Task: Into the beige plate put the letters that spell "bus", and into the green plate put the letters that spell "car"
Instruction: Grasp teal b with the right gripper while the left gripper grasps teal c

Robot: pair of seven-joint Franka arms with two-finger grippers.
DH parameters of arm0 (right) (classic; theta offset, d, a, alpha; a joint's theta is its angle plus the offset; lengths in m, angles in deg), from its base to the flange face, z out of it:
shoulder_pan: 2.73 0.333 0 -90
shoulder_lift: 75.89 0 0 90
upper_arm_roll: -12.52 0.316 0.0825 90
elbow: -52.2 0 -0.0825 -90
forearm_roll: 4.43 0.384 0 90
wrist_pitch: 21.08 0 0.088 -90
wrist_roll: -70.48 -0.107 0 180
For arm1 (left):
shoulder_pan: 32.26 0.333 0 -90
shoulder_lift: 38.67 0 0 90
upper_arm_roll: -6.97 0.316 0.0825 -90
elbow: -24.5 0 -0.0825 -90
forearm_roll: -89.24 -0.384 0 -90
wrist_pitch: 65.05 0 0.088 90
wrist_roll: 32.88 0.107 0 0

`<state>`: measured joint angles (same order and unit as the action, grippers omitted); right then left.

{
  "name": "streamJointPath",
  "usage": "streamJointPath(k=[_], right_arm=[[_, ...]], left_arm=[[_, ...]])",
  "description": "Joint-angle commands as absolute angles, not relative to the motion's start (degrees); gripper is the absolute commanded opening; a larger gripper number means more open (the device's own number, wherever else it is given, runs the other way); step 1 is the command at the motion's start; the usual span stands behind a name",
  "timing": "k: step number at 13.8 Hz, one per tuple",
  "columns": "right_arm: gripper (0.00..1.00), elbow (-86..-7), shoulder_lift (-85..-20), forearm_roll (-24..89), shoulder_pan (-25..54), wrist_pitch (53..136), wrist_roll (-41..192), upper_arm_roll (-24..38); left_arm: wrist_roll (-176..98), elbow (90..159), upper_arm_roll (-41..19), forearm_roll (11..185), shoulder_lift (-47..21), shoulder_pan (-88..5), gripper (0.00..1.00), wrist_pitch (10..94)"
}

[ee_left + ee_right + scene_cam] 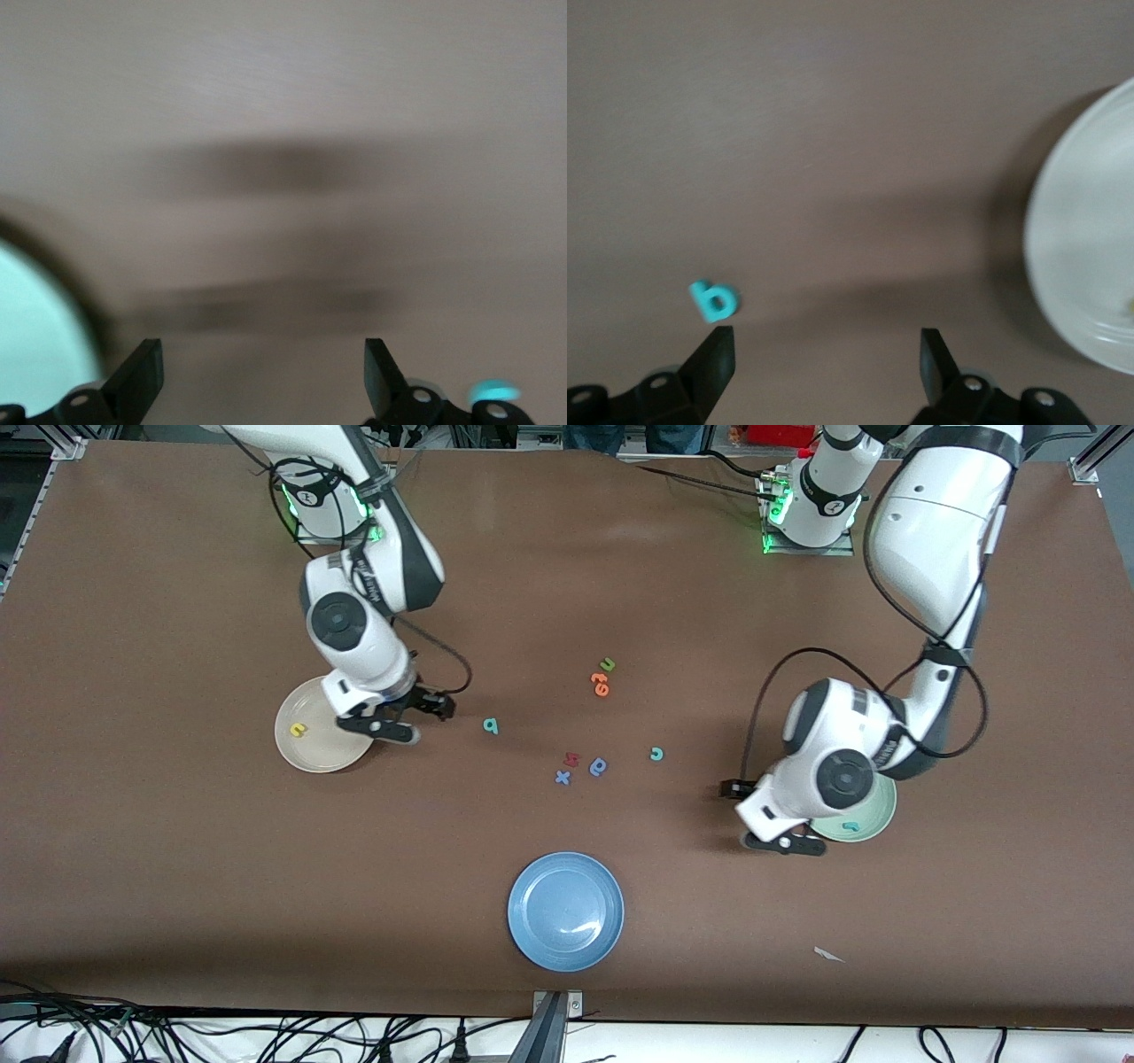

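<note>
On the beige plate (321, 724) a yellow "u" (298, 730) is lying; the green plate (858, 815) is carrying a teal letter (850, 826). The front view and the right wrist view are showing the teal "b" (712, 301) just beside the right pincer (828, 359), gaping wide and empty. The left pincer (264, 376) is likewise hanging wide beside the green plate.

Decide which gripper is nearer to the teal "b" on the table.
Right. The right gripper, open, is at the beige plate's rim, close beside the teal "b". The left gripper, open, is by the green plate.
</note>
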<state>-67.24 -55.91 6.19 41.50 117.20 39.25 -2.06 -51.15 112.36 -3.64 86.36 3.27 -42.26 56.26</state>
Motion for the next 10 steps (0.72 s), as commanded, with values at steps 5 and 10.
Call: streamJointPath(k=[5, 10], right_arm=[[0.95, -59.79, -46.74, 5.67, 42.44, 122.8, 47.01, 3.29], [0.53, -58.71, -43.64, 5.59, 42.98, 123.15, 46.92, 3.3]], left_arm=[[-70.21, 124.35, -4.54, 87.39, -1.32, -50.09, 0.94, 68.36], [-76.91, 124.44, -4.46, 84.41, 0.09, -52.56, 0.8, 70.04]])
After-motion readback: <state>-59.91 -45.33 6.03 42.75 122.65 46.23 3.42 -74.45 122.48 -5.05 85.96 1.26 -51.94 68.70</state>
